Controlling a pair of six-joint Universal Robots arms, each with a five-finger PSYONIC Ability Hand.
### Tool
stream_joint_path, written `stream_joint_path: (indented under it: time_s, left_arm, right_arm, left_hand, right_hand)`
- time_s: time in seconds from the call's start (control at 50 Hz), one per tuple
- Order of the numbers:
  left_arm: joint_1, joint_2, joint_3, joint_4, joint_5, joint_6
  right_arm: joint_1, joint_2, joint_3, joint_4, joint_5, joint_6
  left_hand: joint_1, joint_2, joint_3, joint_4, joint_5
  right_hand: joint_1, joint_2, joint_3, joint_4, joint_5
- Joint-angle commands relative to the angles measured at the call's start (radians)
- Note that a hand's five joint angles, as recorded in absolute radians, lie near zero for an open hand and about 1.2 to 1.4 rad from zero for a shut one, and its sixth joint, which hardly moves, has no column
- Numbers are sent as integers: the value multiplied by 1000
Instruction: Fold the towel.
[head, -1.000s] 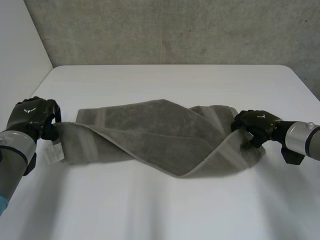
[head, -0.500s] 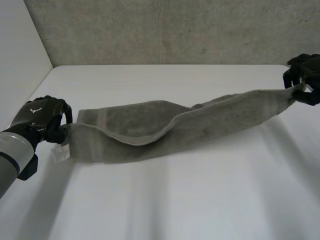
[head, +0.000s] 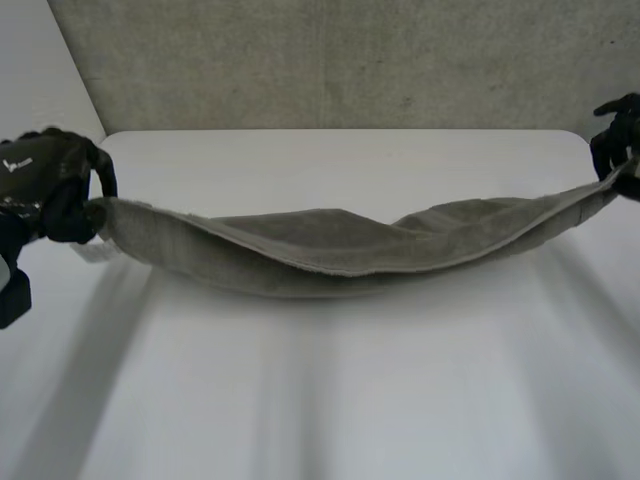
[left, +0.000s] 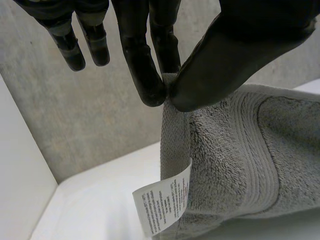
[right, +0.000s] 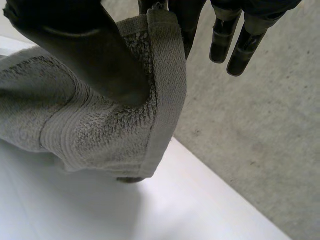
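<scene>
A grey towel (head: 350, 250) hangs stretched between my two hands above the white table (head: 330, 160), sagging in the middle. My left hand (head: 45, 185) holds its left end, pinching the hem between thumb and a finger (left: 150, 90); a white care label (left: 162, 205) dangles below that corner of the towel (left: 225, 150). My right hand (head: 618, 140) holds the right end, thumb (right: 90, 55) pressed on the towel's corner (right: 115, 125) against the fingers behind it.
A grey concrete wall (head: 330, 60) rises behind the table's far edge. A white wall (head: 30, 80) stands at the left. Bare tabletop (head: 330, 400) lies under and in front of the towel.
Both hands have risen and moved apart, lifting the towel off the table and pulling it into a hanging band. The right hand went from the table to the far right.
</scene>
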Motion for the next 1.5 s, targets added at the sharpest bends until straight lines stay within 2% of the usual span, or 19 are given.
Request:
stream_joint_path:
  time_s: [0.02, 0.22, 0.3, 0.34, 0.52, 0.58, 0.68, 0.74, 0.82, 0.9, 0.94, 1.0, 1.2, 1.24, 1.26, 1.28, 1.3, 1.32, 1.5]
  left_arm:
    - [5, 4, 119, -9, 18, -54]
    - [11, -66, 296, -5, 19, -131]
    - [3, -121, 334, -2, 16, -141]
    - [-2, -192, 374, 1, 10, -146]
    - [-43, -405, 535, 60, 2, -175]
    - [-58, -476, 626, 104, -14, -186]
    - [-60, -508, 759, 228, -122, -234]
    - [-58, -490, 802, 294, -166, -284]
    - [-48, -409, 749, 301, -93, -313]
    - [-37, -365, 632, 307, 2, -315]
    - [-28, -352, 522, 301, 82, -316]
    - [-22, -348, 413, 301, 122, -313]
    - [-18, -362, 189, 339, 133, -286]
    - [-18, -371, 172, 359, 131, -261]
    - [-20, -394, 164, 377, 130, -234]
    - [-20, -394, 164, 377, 130, -234]
    - [-21, -422, 165, 383, 122, -203]
    - [-29, -448, 175, 382, 119, -169]
    - [-58, -525, 196, 374, 113, -106]
  right_arm:
    - [3, -23, -123, -13, 0, 125]
    - [17, -22, -244, -144, 12, 323]
    - [96, 6, -258, -244, 55, 354]
    - [186, 81, -298, -305, 141, 354]
    - [280, 198, -385, -372, 282, 233]
    - [328, 256, -427, -458, 371, 193]
    - [339, 262, -603, -581, 555, 265]
    - [340, 245, -628, -575, 558, 322]
    - [301, 233, -581, -528, 396, 444]
    - [251, 206, -415, -506, 237, 429]
    - [244, 192, -364, -506, 217, 415]
    - [224, 181, -272, -500, 192, 374]
    - [167, 183, -80, -462, 167, 242]
    - [161, 182, -65, -452, 166, 233]
    - [161, 179, -56, -437, 166, 227]
    - [162, 176, -46, -426, 167, 225]
    - [162, 176, -46, -426, 167, 225]
    - [164, 172, -34, -412, 164, 225]
    - [164, 78, 67, -382, 152, 231]
  left_hand:
    - [369, 67, -43, -50, 56]
    - [369, 67, -43, -50, 56]
    - [369, 67, -43, -50, 56]
    - [369, 67, -43, -50, 56]
    - [369, 67, -43, -50, 56]
    - [369, 67, -43, -50, 56]
    - [369, 67, -43, -50, 56]
    - [369, 67, -43, -50, 56]
    - [369, 67, -43, -50, 56]
    - [369, 67, -43, -50, 56]
    - [369, 67, -43, -50, 56]
    - [369, 67, -43, -50, 56]
    - [369, 67, -43, -50, 56]
    - [308, 5, -43, -50, -6]
    - [-128, -431, -43, -50, -442]
    - [-132, -435, -43, -50, -446]
    - [-516, -819, -43, -50, -830]
    - [-662, -965, -43, -50, -976]
    - [-664, -966, -43, -50, -977]
  right_hand:
    - [98, 102, -7, -60, 77]
    - [98, 102, -7, -60, 77]
    - [98, 102, -7, -60, 77]
    - [98, 102, -7, -60, 77]
    - [98, 102, -7, -60, 77]
    - [98, 102, -7, -60, 77]
    - [98, 102, -7, -60, 77]
    - [98, 102, -7, -60, 77]
    - [98, 102, -7, -60, 77]
    - [98, 102, -7, -60, 77]
    - [98, 102, -7, -60, 77]
    - [98, 102, -7, -60, 77]
    - [98, 102, -7, -60, 77]
    - [98, 102, -7, -60, 77]
    - [98, 102, -7, -60, 77]
    - [98, 102, -7, -60, 77]
    - [98, 102, -7, -60, 77]
    - [98, 102, -7, -60, 77]
    - [98, 102, -7, -60, 77]
